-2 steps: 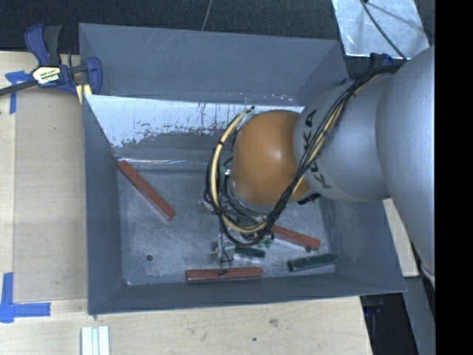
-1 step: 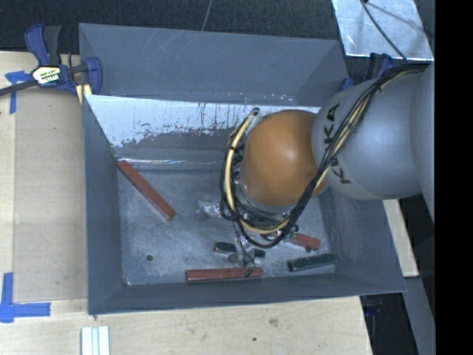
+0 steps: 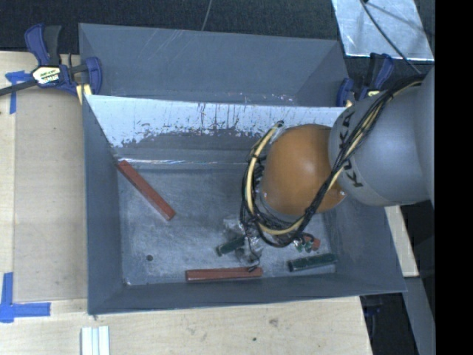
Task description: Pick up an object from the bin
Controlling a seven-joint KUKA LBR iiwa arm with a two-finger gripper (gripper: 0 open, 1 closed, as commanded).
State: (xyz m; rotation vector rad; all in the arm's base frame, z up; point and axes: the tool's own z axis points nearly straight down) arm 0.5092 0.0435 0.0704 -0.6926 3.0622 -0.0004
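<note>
The gripper [image 3: 247, 244] hung low in the grey metal bin [image 3: 100, 198], near middle, whether open or closed impossible to tell, beside a small dark green piece [image 3: 228, 248] lying left-right. A reddish-brown flat stick [image 3: 222, 274] lay parallel, nearer.

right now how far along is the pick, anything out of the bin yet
Done: the pincer is low in the bin, near the front, beside a small dark piece. In hand: nothing can be seen held, so a grasp is unconfirmed. Left: gripping and lifting out. The front red-brown stick, the left red-brown stick and a dark green piece at the right lie on the floor.
</note>
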